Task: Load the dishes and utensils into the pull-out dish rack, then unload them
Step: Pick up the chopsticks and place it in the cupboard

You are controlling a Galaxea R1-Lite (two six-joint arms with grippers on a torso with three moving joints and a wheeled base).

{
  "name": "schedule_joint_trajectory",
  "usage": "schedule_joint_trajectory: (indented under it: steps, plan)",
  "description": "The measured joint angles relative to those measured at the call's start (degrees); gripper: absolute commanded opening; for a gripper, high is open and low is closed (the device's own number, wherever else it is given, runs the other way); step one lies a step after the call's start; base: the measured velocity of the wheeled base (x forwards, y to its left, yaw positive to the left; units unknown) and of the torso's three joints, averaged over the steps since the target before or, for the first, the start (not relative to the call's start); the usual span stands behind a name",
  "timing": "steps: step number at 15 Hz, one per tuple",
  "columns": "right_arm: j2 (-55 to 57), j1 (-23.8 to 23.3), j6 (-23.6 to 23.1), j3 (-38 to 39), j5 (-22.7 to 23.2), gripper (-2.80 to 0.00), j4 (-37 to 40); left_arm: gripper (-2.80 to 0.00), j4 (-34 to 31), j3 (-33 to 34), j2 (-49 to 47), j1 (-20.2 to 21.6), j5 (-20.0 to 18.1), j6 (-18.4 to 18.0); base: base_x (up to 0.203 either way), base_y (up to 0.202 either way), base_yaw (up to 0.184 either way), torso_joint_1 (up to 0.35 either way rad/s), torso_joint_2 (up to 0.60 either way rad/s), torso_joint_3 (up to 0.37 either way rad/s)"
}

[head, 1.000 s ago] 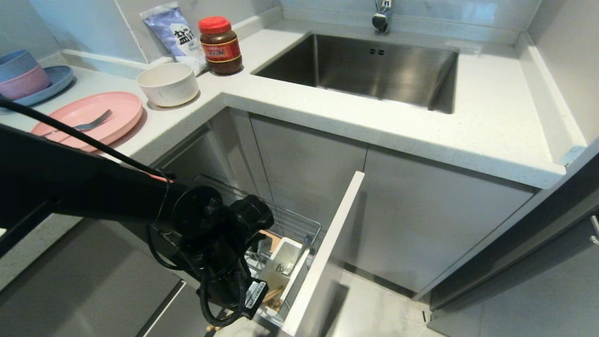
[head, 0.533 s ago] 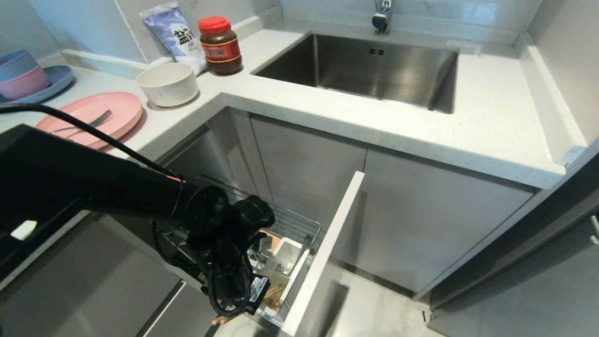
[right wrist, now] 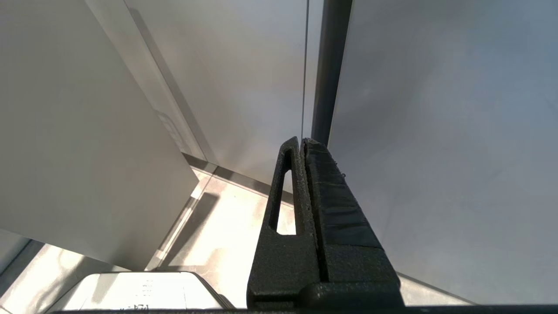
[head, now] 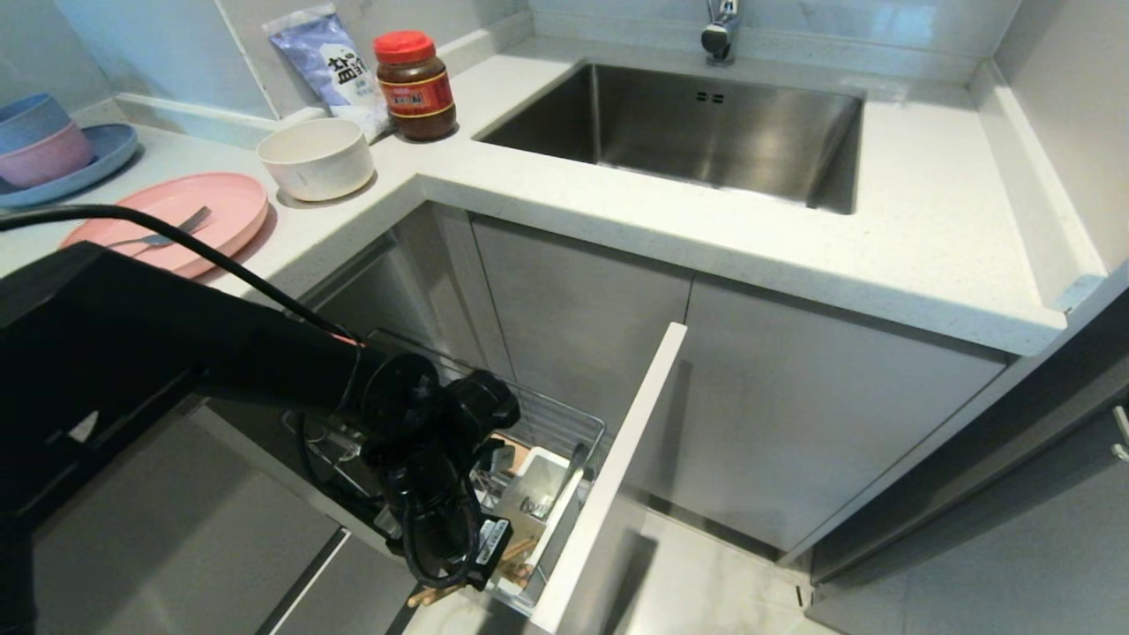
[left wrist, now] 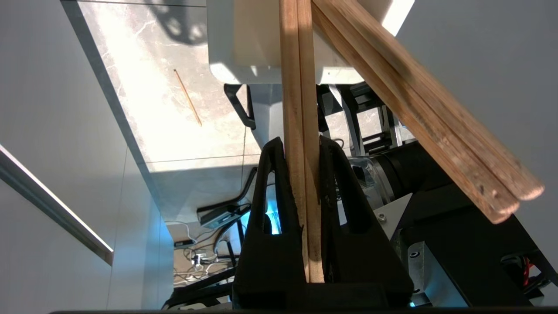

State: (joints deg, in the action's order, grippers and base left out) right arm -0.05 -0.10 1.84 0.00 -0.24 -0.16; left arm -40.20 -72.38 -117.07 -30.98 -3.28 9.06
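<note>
- The left gripper [left wrist: 302, 183] is clenching the chopsticks [left wrist: 301, 109] mid-shaft beside the white caddy [head: 540, 494] in the dish rack [head: 564, 423].
- Risk: the sticks are crossing rather than lying parallel, so one may be slipping out and dropping past the caddy to the floor.
- Risk: angled tips may be catching the caddy rim instead of entering.
- The right gripper [right wrist: 302, 174] is pressed closed, empty, away from the caddy.
- The plate [head: 190, 216], fork [head: 163, 236] and bowl [head: 316, 157] are waiting on the counter above the caddy.

Countertop [head: 564, 207]: pink plate [head: 225, 212], cream bowl [head: 317, 159], jar [head: 414, 85]
</note>
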Motion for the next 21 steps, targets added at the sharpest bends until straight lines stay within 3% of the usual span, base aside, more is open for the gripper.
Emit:
schedule_joint_trajectory:
  steps: [6, 7, 8, 21]
  plan:
    - [0.00, 0.00, 0.00, 0.00, 0.00, -2.80, 0.00, -2.80, -0.01, -0.72, -0.73, 1.07, 0.03, -0.07, 0.000, 0.000, 0.000, 0.000, 0.00, 0.000]
    - [0.00, 0.00, 0.00, 0.00, -0.02, -2.80, 0.00, -0.86, -0.01, -0.78, -0.83, 1.13, 0.04, -0.09, 0.000, 0.000, 0.000, 0.000, 0.00, 0.000]
    - [0.00, 0.00, 0.00, 0.00, -0.02, -2.80, 0.00, 0.00, 0.00, -0.80, -0.90, 1.16, 0.04, -0.09, 0.000, 0.000, 0.000, 0.000, 0.00, 0.000]
    - [0.00, 0.00, 0.00, 0.00, -0.02, -2.80, 0.00, 0.00, -0.01, -1.82, 0.40, 1.27, 0.89, 0.06, 0.000, 0.000, 0.000, 0.000, 0.00, 0.000]
